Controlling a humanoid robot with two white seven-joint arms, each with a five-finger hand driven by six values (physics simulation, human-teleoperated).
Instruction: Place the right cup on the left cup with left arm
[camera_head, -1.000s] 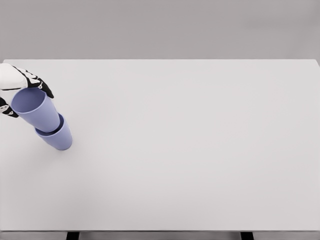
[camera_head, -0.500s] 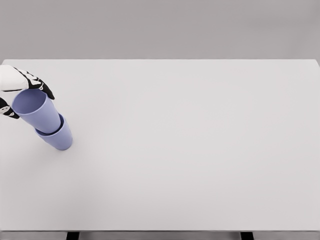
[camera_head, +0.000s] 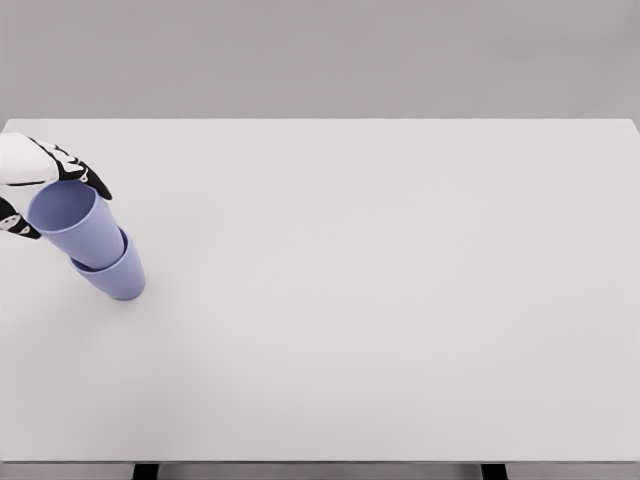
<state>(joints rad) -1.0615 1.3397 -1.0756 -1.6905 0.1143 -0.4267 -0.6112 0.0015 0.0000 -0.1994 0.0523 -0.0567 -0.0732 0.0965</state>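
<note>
Left hand (camera_head: 30, 178) clamped around rim of upper cup (camera_head: 75, 220) | upper cup nested in lower cup (camera_head: 118, 277), table (camera_head: 380, 300) at 9 o'clock | versus earlier: upper cup seated slightly deeper.

white left hand (camera_head: 30, 175) with black finger joints and fingertips.
</note>
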